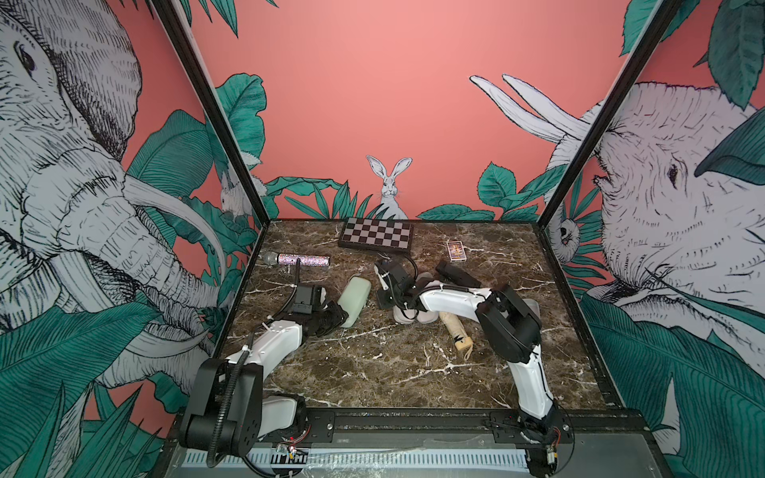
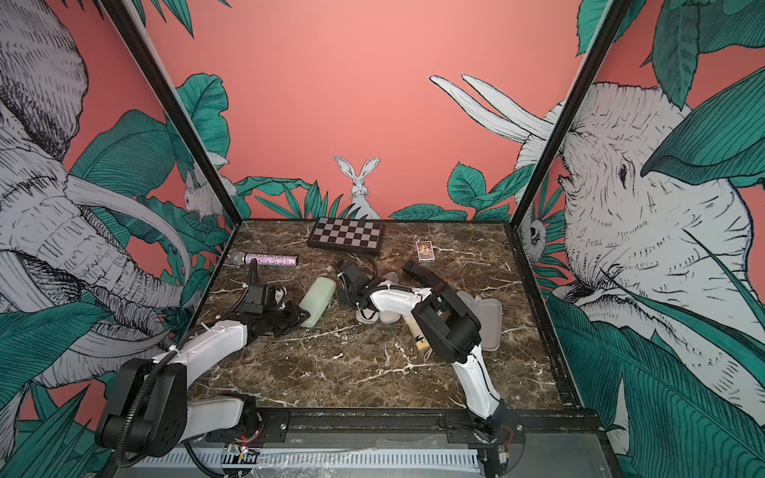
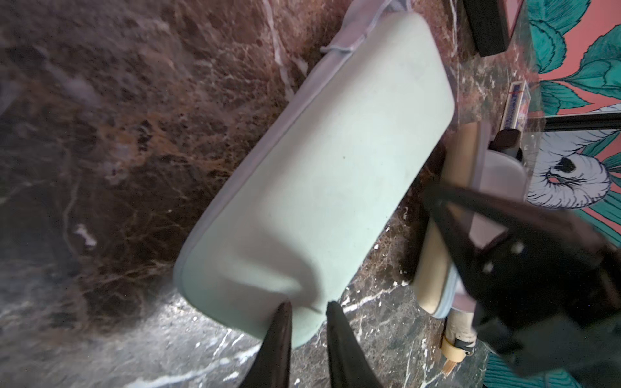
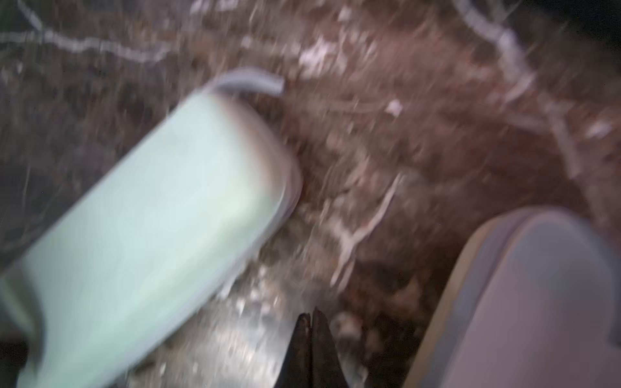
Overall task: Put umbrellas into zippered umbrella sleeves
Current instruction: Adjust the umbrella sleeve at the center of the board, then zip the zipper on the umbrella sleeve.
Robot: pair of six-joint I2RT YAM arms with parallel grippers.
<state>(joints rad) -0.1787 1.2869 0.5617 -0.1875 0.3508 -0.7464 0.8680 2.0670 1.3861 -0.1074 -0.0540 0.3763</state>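
Note:
The mint green sleeve [image 1: 354, 300] [image 2: 318, 300] [image 3: 319, 168] lies closed on the marble table, its zipper tab at the far end. My left gripper [image 3: 309, 305] [image 1: 341, 316] is part open at its near end and dents the shell. My right gripper [image 4: 311, 314] [image 1: 383, 304] hovers shut and empty just right of that sleeve. A cream sleeve [image 1: 426, 316] [image 4: 537, 302] lies open under the right arm. The cream umbrella [image 1: 455, 331] [image 2: 416, 335] lies beside it. Farther back is the black umbrella [image 1: 457, 275] [image 2: 424, 275].
A checkered board box [image 1: 376, 235] stands at the back wall, with a small card box [image 1: 455, 251] to its right. A glittery microphone [image 1: 298, 260] lies at the back left. A grey-lined open case [image 2: 488, 318] lies behind the right arm's elbow.

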